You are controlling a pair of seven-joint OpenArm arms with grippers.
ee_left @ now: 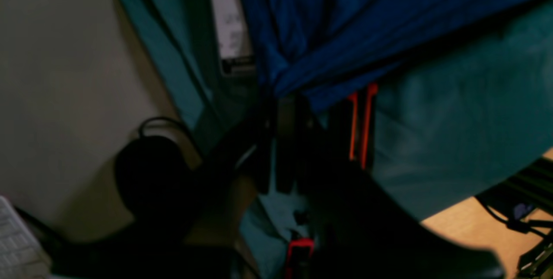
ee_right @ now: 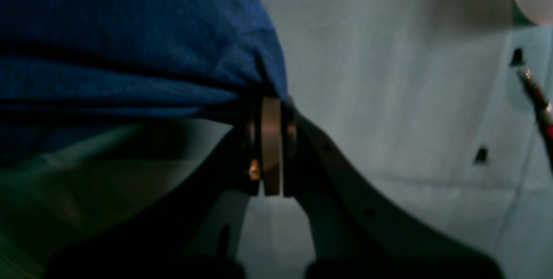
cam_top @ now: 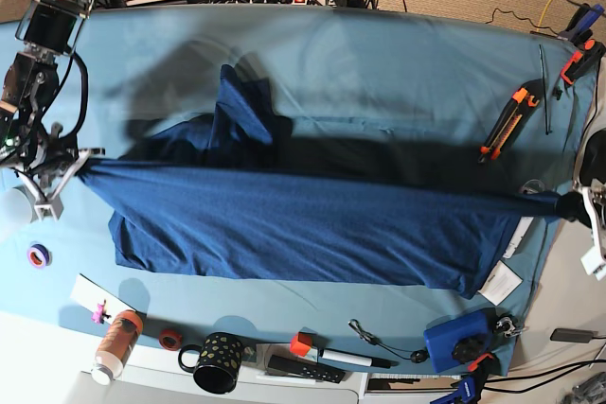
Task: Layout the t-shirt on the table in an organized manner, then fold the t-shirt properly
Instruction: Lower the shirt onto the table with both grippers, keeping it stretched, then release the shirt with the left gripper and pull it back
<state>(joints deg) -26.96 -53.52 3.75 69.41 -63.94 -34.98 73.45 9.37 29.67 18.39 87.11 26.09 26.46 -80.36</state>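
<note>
Teal cloth covers the whole table [cam_top: 379, 54], with clutter along its edges: an orange box cutter [cam_top: 502, 125] toward the far right, a dotted black mug [cam_top: 216, 362] and a small bottle [cam_top: 115, 343] on the near side. Across the middle, the t-shirt [cam_top: 303, 224] hangs stretched into a long dark-blue band, one sleeve flopped up behind it. The right gripper [ee_right: 271, 141] has its jaws pressed together on one bunched end of the fabric, and the left gripper [ee_left: 287, 110] is clamped on the opposite end, out past the table's edge. It looks light and limp; it sags between the holds and would likely crumple wherever it goes slack. Pinching at corners or hems, as now, seems the sensible hold, since the middle offers nothing firm.
</note>
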